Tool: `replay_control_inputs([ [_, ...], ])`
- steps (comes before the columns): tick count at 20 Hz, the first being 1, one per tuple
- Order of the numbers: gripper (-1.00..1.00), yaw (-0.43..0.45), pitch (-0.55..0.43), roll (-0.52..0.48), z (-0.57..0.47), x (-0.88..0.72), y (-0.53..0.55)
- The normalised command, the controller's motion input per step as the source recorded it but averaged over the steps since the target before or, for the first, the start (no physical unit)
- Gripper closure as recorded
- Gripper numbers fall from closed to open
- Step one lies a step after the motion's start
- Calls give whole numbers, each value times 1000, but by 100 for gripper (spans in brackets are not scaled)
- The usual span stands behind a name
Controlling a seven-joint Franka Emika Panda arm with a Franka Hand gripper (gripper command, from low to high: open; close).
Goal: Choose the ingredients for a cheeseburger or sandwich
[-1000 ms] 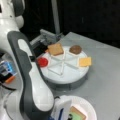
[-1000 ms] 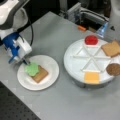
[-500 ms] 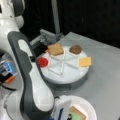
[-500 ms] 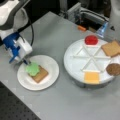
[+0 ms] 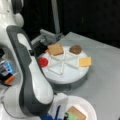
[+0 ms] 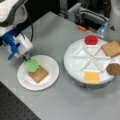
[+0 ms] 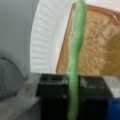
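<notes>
Grey tabletop (image 6: pixel 60 35): gripper (image 6: pixel 27 59) clamped on green lettuce leaf (image 6: pixel 32 65) over tan toast square (image 6: pixel 38 74) on white round plate (image 6: pixel 48 62); red tomato disc (image 6: pixel 91 39), yellow cheese square (image 6: pixel 91 77), dark-brown round patty (image 6: pixel 113 69), second toast slice (image 6: pixel 111 48) sit in the divided white tray (image 6: pixel 72 61).

Lettuce (image 6: pixel 32 65) held on edge over toast (image 6: pixel 38 74) on the plate (image 6: pixel 50 80). In the divided tray (image 6: pixel 75 67): tomato (image 6: pixel 91 39), second toast (image 6: pixel 111 48), patty (image 6: pixel 113 69), cheese (image 6: pixel 91 77), each at the rim.
</notes>
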Motion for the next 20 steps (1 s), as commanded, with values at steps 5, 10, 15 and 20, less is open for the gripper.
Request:
replay_control_inputs([
  [5, 100, -145, -5, -282, 21, -183, 368],
  [10, 100, -183, -31, -308, -71, -184, 368],
  [15, 100, -181, -47, -362, -63, -186, 360],
  [20, 100, -146, -49, -345, 50, -214, 355],
])
